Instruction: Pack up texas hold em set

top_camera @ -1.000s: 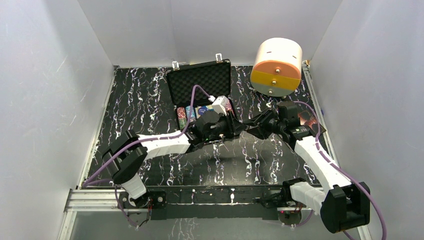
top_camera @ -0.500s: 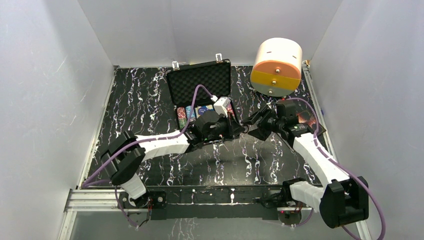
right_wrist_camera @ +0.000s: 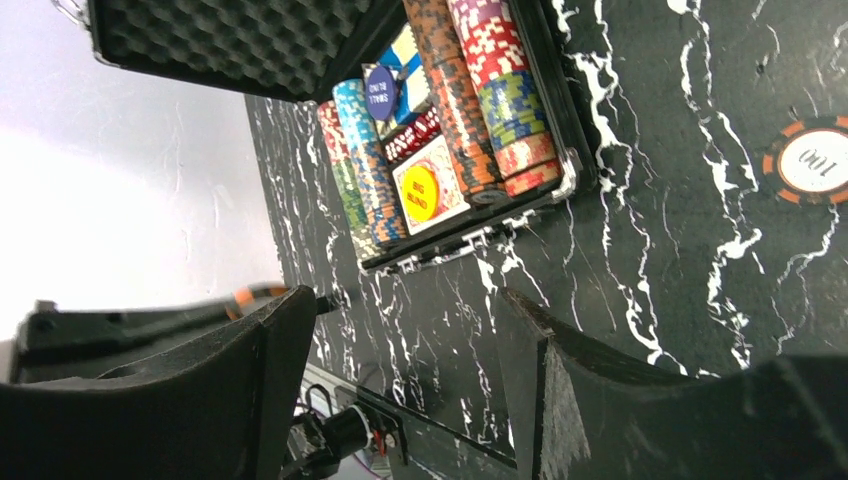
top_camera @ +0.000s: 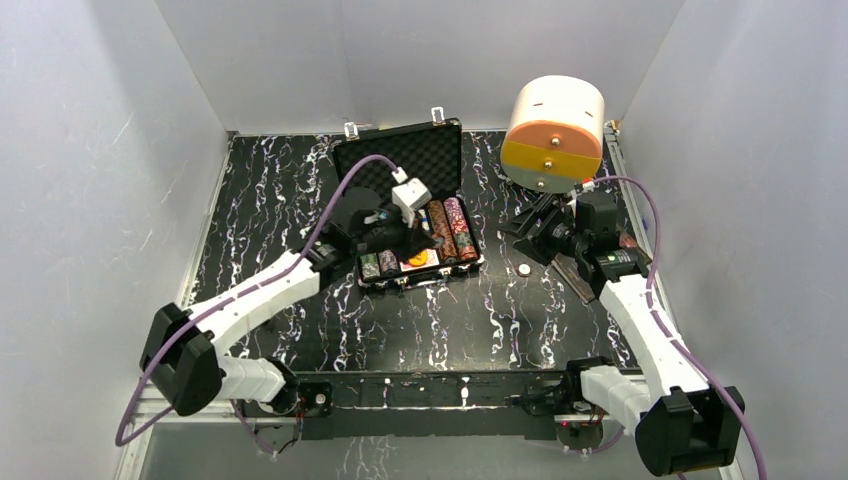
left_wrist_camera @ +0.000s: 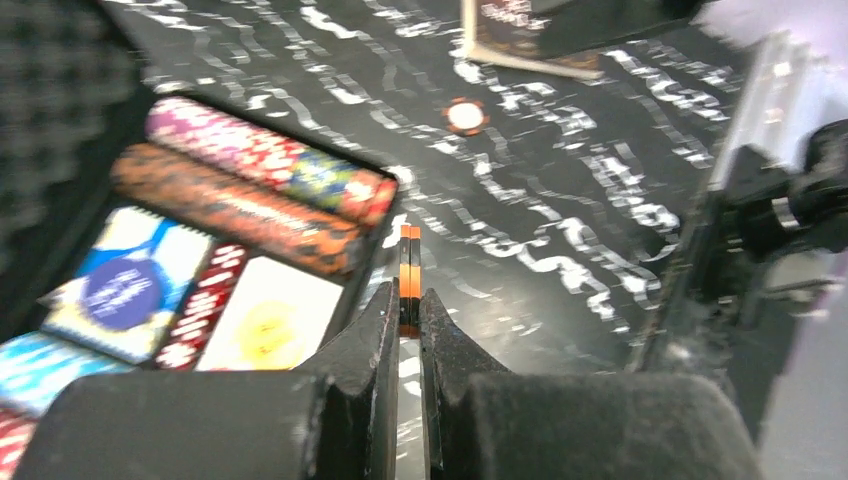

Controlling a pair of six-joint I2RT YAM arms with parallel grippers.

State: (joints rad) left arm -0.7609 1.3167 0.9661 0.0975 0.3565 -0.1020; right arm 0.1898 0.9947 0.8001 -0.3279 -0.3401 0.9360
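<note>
Nearest the arm bases, the marbled table (top_camera: 440,335) lies bare between the near rail and the briefcase (top_camera: 372,283), which gives both arms room to swing low. The left gripper (left_wrist_camera: 408,300) is clenched on an orange-edged chip (left_wrist_camera: 410,250), held edge-on above the open case, over its right-hand chip rows. The right gripper (right_wrist_camera: 405,300) hangs released with its jaws wide and nothing between them, right of the case and near the loose chip (top_camera: 523,269) that lies flat on the table, well apart from the case.

Inside the tray, the chip rows (right_wrist_camera: 470,110) look nearly full, and the yellow disc (right_wrist_camera: 422,190) sits in the middle compartment beside the red-backed deck (left_wrist_camera: 205,310). A row of red dice can be made out. By this view most of the packing is done. What is left is seating the held chip, fetching the loose one, then lowering the lid (top_camera: 400,165) and closing the latches (top_camera: 438,115).

The tray's raised rim is the edge to clear on the way in. The book (top_camera: 590,280) under the right forearm and the drawer box (top_camera: 555,130) behind it crowd that side, while the left half of the table is open out to the walls (top_camera: 120,150)
</note>
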